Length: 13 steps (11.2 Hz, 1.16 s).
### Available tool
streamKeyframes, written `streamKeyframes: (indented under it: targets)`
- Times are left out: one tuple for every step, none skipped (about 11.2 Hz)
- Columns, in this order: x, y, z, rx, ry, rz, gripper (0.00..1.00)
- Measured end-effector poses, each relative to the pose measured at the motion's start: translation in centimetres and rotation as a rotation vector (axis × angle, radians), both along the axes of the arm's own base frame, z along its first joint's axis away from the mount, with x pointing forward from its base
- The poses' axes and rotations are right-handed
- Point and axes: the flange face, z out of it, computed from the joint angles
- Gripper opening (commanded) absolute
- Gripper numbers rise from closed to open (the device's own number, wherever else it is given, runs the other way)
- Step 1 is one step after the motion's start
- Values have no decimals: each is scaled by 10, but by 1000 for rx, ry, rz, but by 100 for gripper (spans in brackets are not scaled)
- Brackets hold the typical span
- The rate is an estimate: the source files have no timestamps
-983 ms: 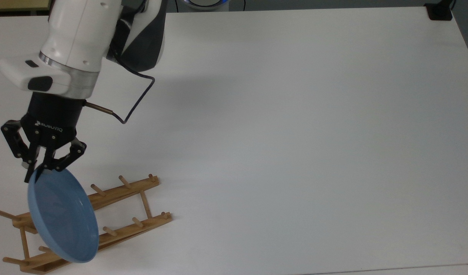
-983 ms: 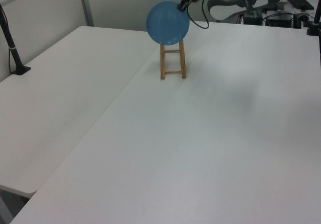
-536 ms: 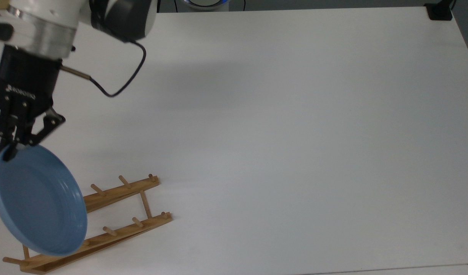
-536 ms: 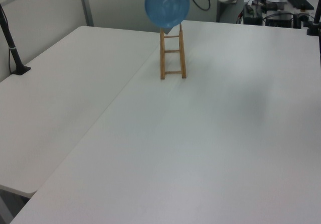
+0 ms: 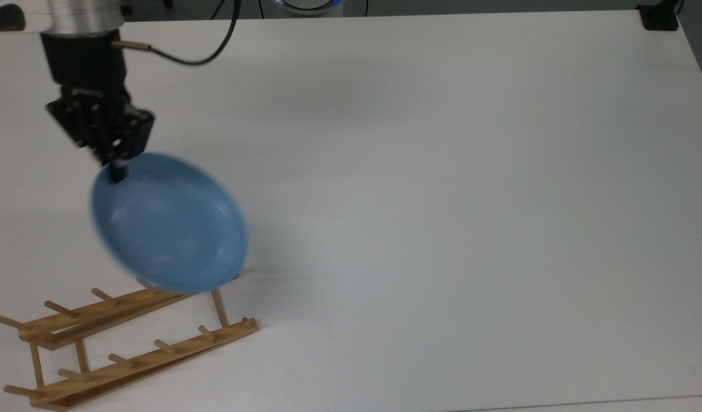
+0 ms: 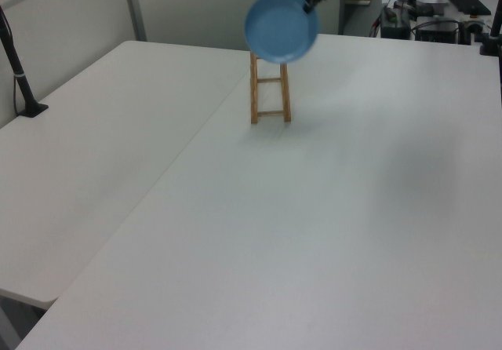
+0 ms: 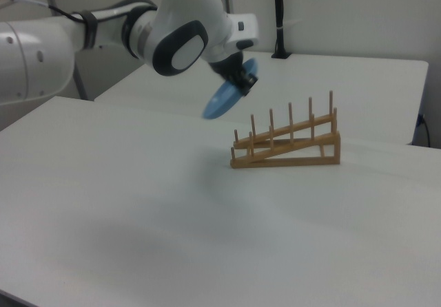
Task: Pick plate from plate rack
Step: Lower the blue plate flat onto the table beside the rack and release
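One round light-blue plate, motion-blurred, tilted.

The tool points down — fingers pinched together — under a raised wrist.

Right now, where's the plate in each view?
Top view: plate left of centre, hanging from the gripper.
Left view: plate top centre.
Right view: plate upper middle, seen nearly edge-on.
Shared landmark: the plate rack, below or beside it.
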Motion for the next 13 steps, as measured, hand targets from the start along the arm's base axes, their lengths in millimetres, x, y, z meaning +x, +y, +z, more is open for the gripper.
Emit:
streamKeyframes:
  targets:
    - [-18, 0, -5, 61, 121, 78, 1]
    - [-38, -4, -13, 106, 246, 164, 1]
    - [-55, -14, -27, 136, 341, 232, 1]
    - [-66, -29, -47, 156, 401, 274, 1]
    - [-72, -48, -72, 164, 436, 299, 1]
    - [-75, -67, -100, 169, 465, 327, 2]
    - [-77, -84, -127, 168, 492, 362, 4]
    - [-78, -98, -151, 153, 521, 395, 10]
    - [-77, -110, -170, 124, 534, 410, 17]
    - [-75, -117, -185, 102, 539, 408, 29]
    - [-73, -122, -195, 79, 541, 411, 64]
    - [-73, -128, -203, 44, 547, 419, 76]
    - [-74, -135, -208, 13, 556, 424, 88]
